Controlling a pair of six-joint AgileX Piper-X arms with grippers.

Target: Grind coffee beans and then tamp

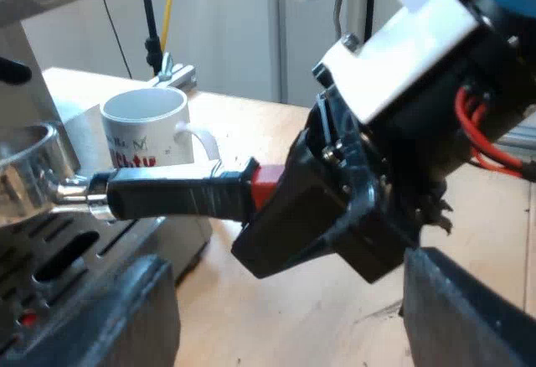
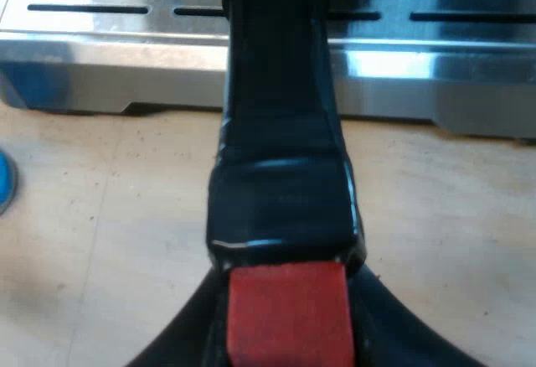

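Note:
The metal holder (image 1: 25, 174) sits at the espresso machine's front (image 1: 75, 250), above the slotted drip tray. Its dark handle (image 1: 176, 195) sticks out level, away from the machine. My right gripper (image 1: 289, 208) is shut on the handle's red end (image 1: 264, 184). In the right wrist view the handle (image 2: 280, 132) runs straight ahead toward the drip tray (image 2: 126, 15), and the red end (image 2: 287, 317) is clamped between my right gripper's (image 2: 287, 338) fingers. My left gripper (image 1: 285, 325) hangs open below the handle, its fingers (image 1: 126, 317) wide apart with nothing between them.
A white mug (image 1: 146, 128) with printed letters stands on the wooden table (image 1: 335, 317) beside the machine, behind the handle. A blue object (image 2: 4, 183) lies on the table near the drip tray's corner. A clamp and cables stand beyond the mug.

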